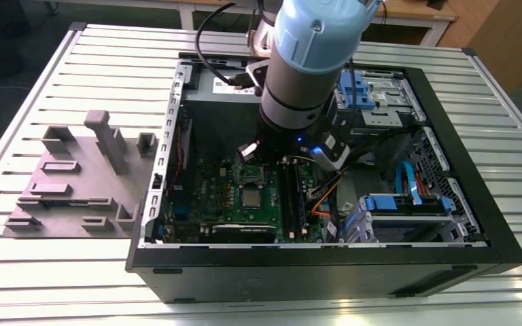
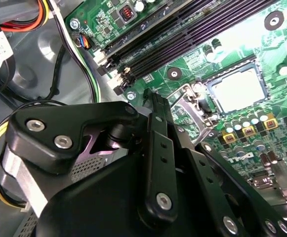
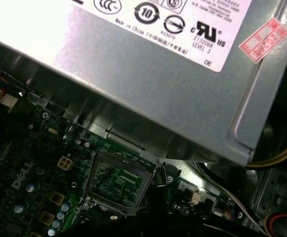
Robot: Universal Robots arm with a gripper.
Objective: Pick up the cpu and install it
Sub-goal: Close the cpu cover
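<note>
Gleaming cpu (image 1: 253, 197) on motherboard (image 1: 209, 197), exterior view

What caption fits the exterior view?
Robot arm reaches into open black computer case; small silvery square cpu sits on green motherboard.

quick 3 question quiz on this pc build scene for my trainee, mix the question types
1. True or false: the cpu lies on the grey fixture.
2. In the exterior view, the fixture stands on which side of the computer case? A left, B right, C inside it.
3. What colour is the motherboard?
Key: 1 false, it sits on the motherboard; 2 A; 3 green.
</note>
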